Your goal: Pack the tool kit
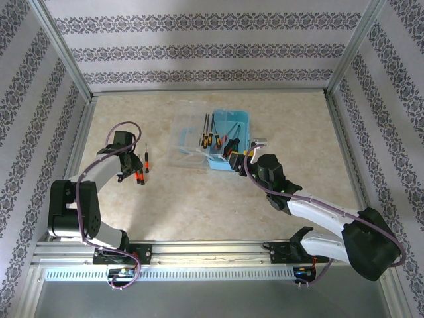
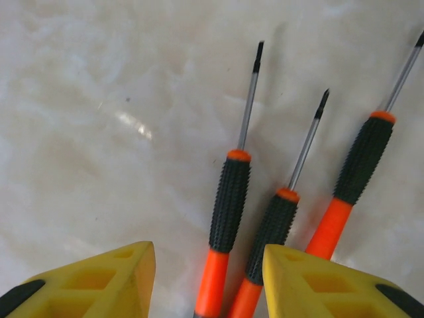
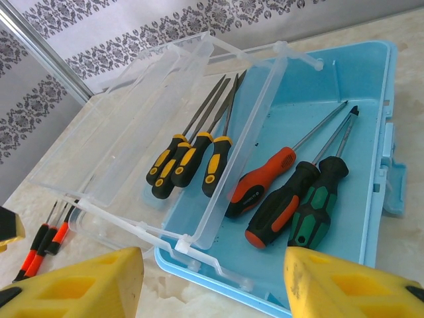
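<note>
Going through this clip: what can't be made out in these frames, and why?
Left wrist view: handle ends of the three small screwdrivers run off the bottom edge by the left gripper; the rightmost tip is cut by the right edge.
Right wrist view: the near rim of the blue box partly sits behind the right gripper.
Top view: the packed tools are too small to tell their tips.
</note>
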Action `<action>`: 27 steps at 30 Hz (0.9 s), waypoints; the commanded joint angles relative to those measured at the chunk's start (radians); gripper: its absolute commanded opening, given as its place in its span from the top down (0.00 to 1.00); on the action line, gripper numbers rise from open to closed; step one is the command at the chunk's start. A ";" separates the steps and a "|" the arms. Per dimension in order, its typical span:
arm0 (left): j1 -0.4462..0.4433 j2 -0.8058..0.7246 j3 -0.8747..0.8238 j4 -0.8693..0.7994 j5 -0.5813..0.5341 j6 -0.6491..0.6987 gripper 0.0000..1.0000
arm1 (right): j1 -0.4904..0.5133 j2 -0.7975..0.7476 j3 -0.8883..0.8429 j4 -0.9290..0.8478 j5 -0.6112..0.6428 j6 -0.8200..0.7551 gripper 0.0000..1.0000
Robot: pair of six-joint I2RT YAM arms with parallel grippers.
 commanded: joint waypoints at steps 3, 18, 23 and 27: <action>0.019 0.045 0.050 0.029 0.022 0.048 0.55 | 0.009 0.006 0.002 0.027 -0.015 0.009 0.42; 0.045 0.156 0.003 0.090 0.019 0.050 0.69 | 0.009 0.014 0.006 0.021 -0.018 0.012 0.42; 0.051 0.176 -0.008 0.107 0.041 0.052 0.73 | 0.009 0.010 0.007 0.021 -0.017 0.014 0.43; 0.053 0.186 -0.007 0.104 0.051 0.053 0.73 | 0.008 0.007 0.007 0.020 -0.019 0.016 0.43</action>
